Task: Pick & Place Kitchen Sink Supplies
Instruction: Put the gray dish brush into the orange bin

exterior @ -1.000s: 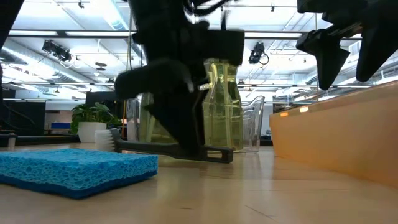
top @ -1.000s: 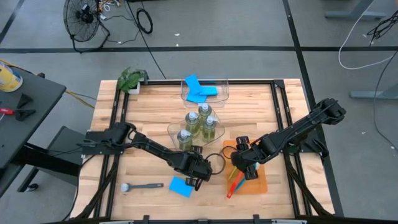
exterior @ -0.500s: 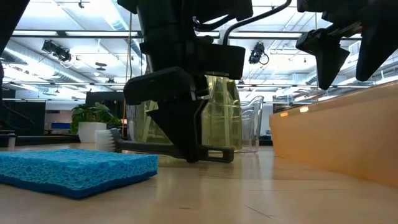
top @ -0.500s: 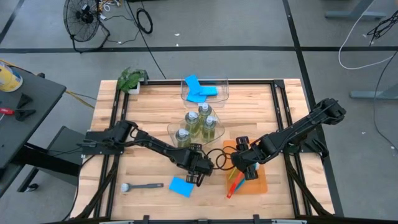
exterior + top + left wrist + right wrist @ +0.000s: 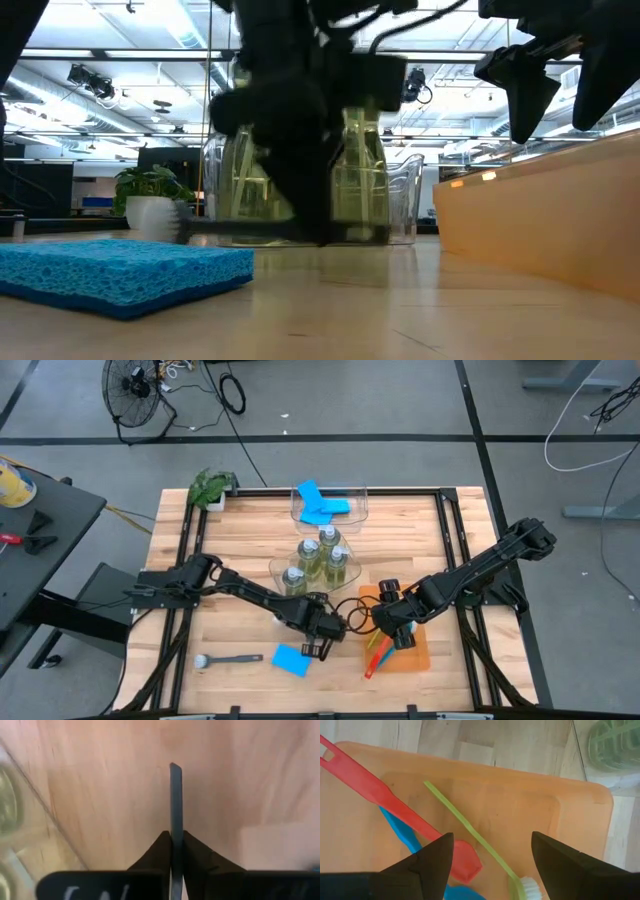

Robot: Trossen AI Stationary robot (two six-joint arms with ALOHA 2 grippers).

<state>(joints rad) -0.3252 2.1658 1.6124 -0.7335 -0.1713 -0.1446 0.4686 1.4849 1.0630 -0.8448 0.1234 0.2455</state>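
A slim dark grey brush [image 5: 240,232] lies in front of the bottle bin, and my arm hides most of it in the high view. My left gripper [image 5: 319,648] [image 5: 174,837] is shut on its handle. A second grey brush [image 5: 228,659] and a blue sponge [image 5: 291,660] lie flat near the table's near edge. My right gripper [image 5: 398,638] [image 5: 491,840] hangs open over the orange tray [image 5: 420,650]. In the tray lie a red brush [image 5: 380,795], a yellow-green brush [image 5: 470,837] and a blue brush [image 5: 400,827]. My left gripper pinches the dark grey brush's handle [image 5: 174,815] between its two fingertips, a short way back from the handle's free end [image 5: 174,767]. The fingers come steeply from above and lie across the handle. The brush shows about level, close over the table; whether it is clear, I cannot tell.
A clear bin with four pump bottles [image 5: 318,565] stands just beyond the left gripper. Another clear bin with blue sponges [image 5: 328,503] is at the far edge, and a green plant [image 5: 210,487] sits at the far left corner. The tray's wall [image 5: 540,230] rises to the right.
My left gripper has shut on the dark grey brush's handle without moving from its place. In the low view the handle's free end has come up a little, so the brush now shows level and blurred.
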